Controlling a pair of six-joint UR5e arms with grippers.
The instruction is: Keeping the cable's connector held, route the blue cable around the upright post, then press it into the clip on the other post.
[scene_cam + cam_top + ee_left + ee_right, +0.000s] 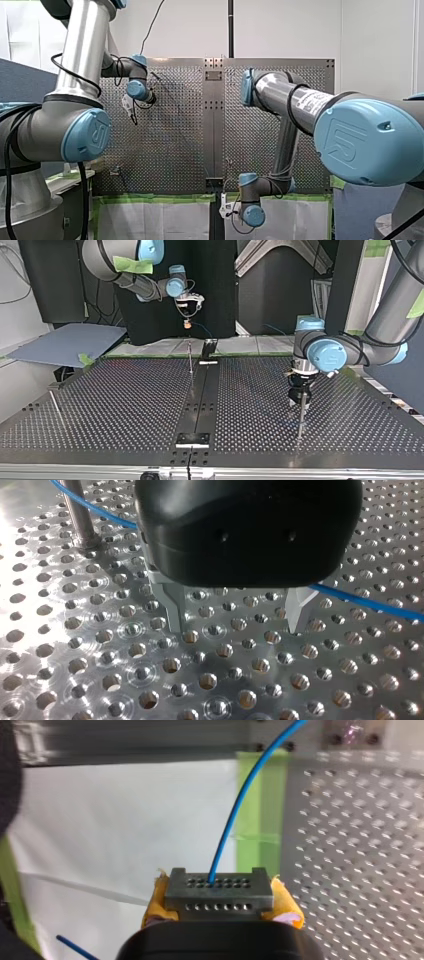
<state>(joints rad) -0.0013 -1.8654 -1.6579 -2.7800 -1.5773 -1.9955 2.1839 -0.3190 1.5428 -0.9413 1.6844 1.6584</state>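
Note:
In the right wrist view my right gripper (221,896) is shut on the grey metal connector (220,889), gripped between yellow pads (156,896). The blue cable (235,815) rises out of the connector. In the top view this gripper (187,322) hangs above the table's far edge. My left gripper (235,622) is open, its metal fingers (172,611) just above the perforated plate with nothing between the tips. The blue cable (365,601) runs from an upright post (80,517) and passes under the gripper body, hidden there. In the top view my left gripper (299,396) is beside a thin post (301,417).
Another thin post (190,360) stands near the table's middle at the far side, and a leaning rod (56,407) at the top view's left. A dark centre strip (202,390) with a small block (192,440) runs across the perforated table (125,400).

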